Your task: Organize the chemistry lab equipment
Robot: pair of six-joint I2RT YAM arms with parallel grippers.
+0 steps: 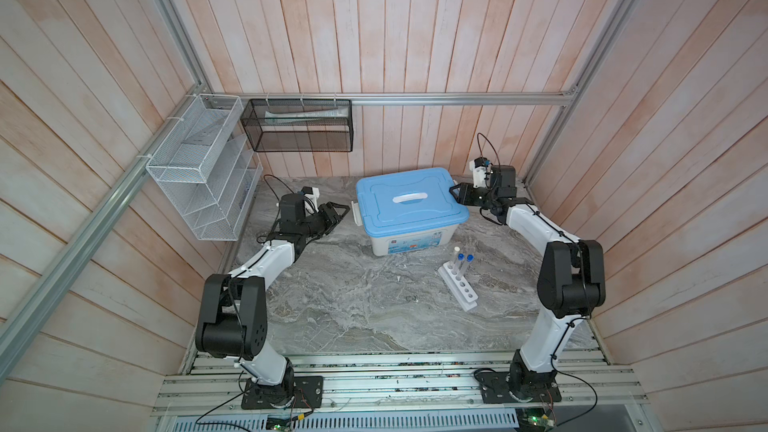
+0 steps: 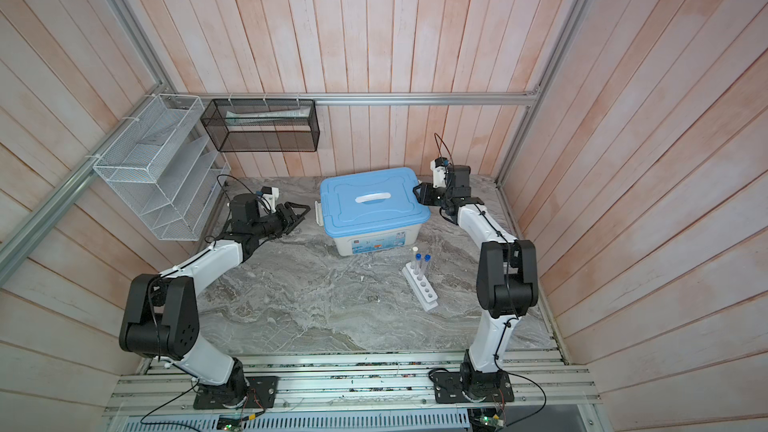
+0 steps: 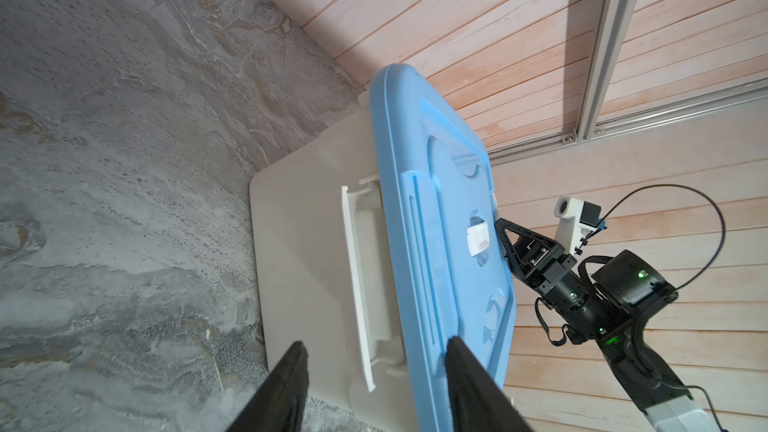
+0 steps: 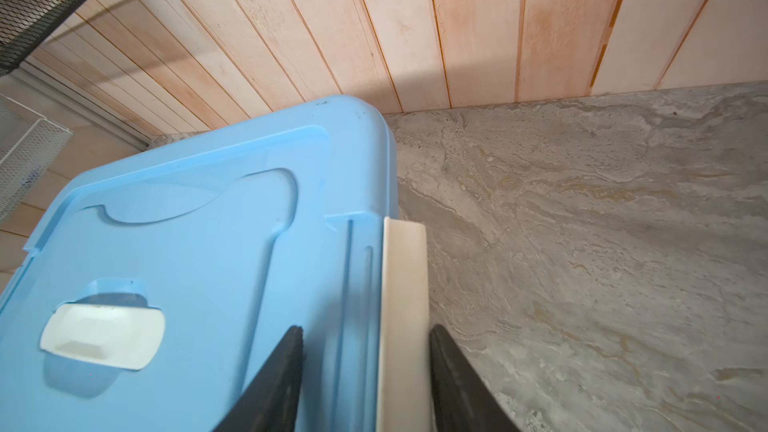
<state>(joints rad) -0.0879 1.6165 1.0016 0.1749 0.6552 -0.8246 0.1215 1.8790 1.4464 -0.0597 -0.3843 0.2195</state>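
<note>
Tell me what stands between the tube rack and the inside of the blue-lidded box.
The blue lid lies closed on the box, covering its opening. The tube rack stands on the table in front of the box, with only bare table between them. The right gripper has its jaws astride a white latch.

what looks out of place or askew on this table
The left-side latch looks swung out, unclipped from the blue lid. The white tube rack sits diagonally on the table; its three tubes stand in it.
</note>
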